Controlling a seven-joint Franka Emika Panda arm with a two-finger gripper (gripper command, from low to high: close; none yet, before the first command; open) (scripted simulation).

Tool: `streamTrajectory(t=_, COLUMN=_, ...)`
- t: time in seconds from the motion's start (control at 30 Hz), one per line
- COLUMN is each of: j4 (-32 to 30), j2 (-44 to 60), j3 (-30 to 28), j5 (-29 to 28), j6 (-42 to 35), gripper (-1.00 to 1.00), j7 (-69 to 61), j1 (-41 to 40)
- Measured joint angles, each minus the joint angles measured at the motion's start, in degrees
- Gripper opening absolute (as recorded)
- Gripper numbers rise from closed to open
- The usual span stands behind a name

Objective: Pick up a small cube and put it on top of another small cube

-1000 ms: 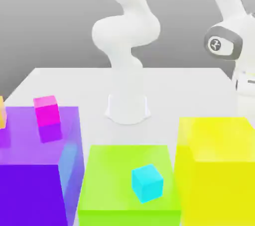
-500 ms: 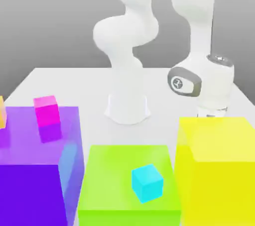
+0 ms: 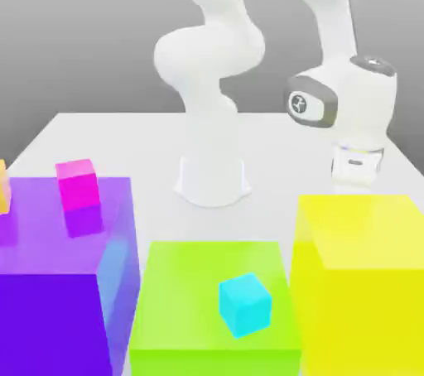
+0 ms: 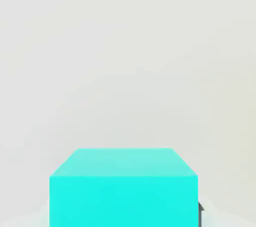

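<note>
The pincer [image 4: 125, 216], now closed apparently around the turquoise-green cube [image 4: 124, 201], has risen beyond the yellow block [image 3: 360, 316] at the exterior view's right; stacking can likely follow.

Bright, washed-out light, pale glare over the tabletop [image 3: 273, 142], darker patch under the magenta cube [image 3: 79, 185], soft grey gradient behind

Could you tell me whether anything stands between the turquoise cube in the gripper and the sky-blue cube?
Possibly the yellow block: the gripper, holding the turquoise cube, is beyond its far side, so a low path to the sky-blue cube might clip it.
</note>
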Motion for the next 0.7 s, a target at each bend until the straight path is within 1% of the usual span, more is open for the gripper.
streamTrajectory(t=0.3, j4=13.3, j2=-6.2, j3=2.2, j5=6.0, j6=-22.5, gripper=-1.0, j7=1.6, j1=4.1)
streamTrajectory(t=0.33, j4=14.6, j2=-7.1, j3=1.6, j5=6.1, j6=-24.4, gripper=-1.0, j7=1.5, j1=3.5)
streamTrajectory(t=0.47, j4=19.2, j2=-11.4, j3=-4.0, j5=3.9, j6=-30.3, gripper=-1.0, j7=0.2, j1=-2.5)
streamTrajectory(t=0.7, j4=23.4, j2=-17.6, j3=-15.4, j5=-2.2, j6=-36.0, gripper=-1.0, j7=-3.9, j1=-15.4)
